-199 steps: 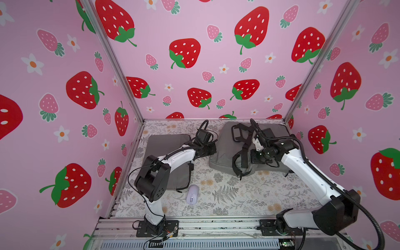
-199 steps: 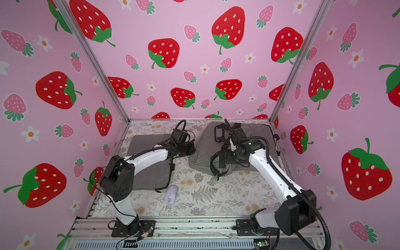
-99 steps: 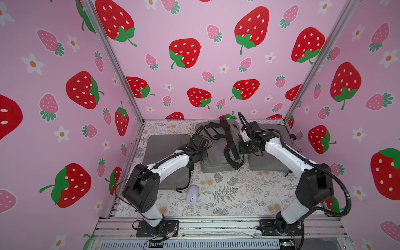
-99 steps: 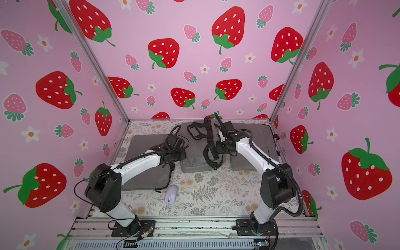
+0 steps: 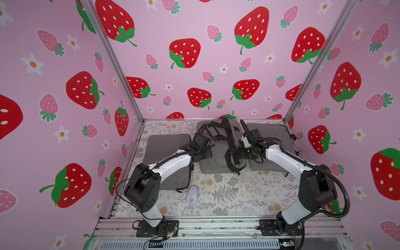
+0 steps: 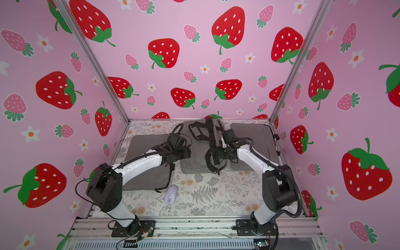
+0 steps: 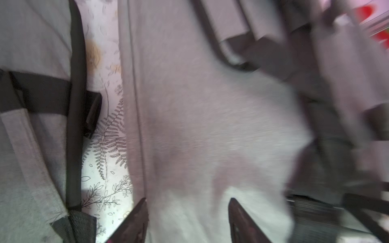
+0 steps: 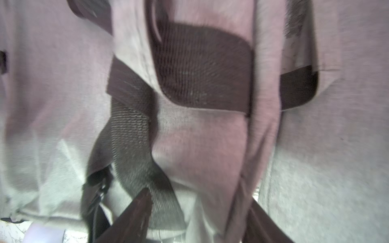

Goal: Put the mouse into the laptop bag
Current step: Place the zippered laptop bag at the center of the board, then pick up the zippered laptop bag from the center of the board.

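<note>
Left gripper [image 7: 187,203] has its fingers spread over plain grey fabric of the laptop bag [image 7: 210,117], near its edge, with nothing pinched. Right gripper [image 8: 200,206] is spread too, over that bag's black straps [image 8: 130,134]. A fabric fold lies between its fingers, not visibly clamped.

Pose, both top views: left arm [image 5: 173,162] reaches low and forward from its base. It crosses the second grey bag [image 5: 164,142] lying beside the laptop bag, and the wrist ends at the laptop bag's edge. Right arm [image 5: 279,155] mirrors it from the opposite side, crossing the third grey bag [image 5: 270,132], wrist at the strap tangle. Both forearms angle inward toward the laptop bag.

Mouse [image 5: 192,194] sits on the floral mat [image 5: 238,194], outside the laptop bag, in front of its near edge and toward the left arm's base. Nothing touches it.

Top views hide the fingers behind the wrists, so only the wrist cams show the spread. Left wrist cam also shows a strip of mat between the laptop bag and the second grey bag, so they sit apart there. Both wrist views are blurred.
</note>
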Robot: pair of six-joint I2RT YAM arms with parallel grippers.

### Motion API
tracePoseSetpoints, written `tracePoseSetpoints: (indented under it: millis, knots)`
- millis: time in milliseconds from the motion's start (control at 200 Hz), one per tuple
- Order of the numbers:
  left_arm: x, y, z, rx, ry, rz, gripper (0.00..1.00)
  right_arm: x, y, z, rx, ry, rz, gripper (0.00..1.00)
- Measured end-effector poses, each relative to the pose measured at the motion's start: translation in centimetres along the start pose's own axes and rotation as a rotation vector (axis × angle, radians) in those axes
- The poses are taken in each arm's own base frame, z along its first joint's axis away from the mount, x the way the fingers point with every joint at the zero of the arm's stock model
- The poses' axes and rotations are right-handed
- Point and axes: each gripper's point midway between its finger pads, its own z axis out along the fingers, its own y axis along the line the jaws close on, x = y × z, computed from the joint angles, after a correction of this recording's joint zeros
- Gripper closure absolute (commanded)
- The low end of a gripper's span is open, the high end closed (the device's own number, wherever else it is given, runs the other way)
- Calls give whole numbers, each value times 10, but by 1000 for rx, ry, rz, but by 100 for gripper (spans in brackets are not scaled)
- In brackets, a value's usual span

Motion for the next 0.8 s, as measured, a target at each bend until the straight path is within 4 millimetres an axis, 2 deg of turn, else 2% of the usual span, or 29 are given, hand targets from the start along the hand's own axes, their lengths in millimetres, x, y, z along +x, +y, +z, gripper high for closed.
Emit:
tracePoseSetpoints:
  millis: [135,170,195,270,355,455,555,660,800]
  knots:
    - [-7,-1,-27,22,-55,-14,31,-14,-4,-46,14,-138,0,34]
    - [-7,2,-32,18,-62,-14,12,-18,-5,-57,17,-171,0,34]
    - [-7,4,-35,12,-68,-26,7,-20,-6,-64,20,-195,1,34]
    - [-5,13,-43,-21,-72,-34,5,-21,-8,-81,23,-250,4,34]
    - [-2,26,-53,-74,-78,-46,5,-20,-6,-88,4,-270,4,35]
    - [3,41,-64,-127,-81,-67,4,-20,4,-82,-40,-252,-3,35]
    - [13,60,-74,-182,-69,-99,2,-14,22,-64,-75,-199,-38,35]
    - [25,84,-84,-242,-59,-150,1,-7,49,-41,-121,-144,-90,36]
    - [50,133,-101,-329,-50,-263,1,-9,95,-13,-186,-82,-174,37]
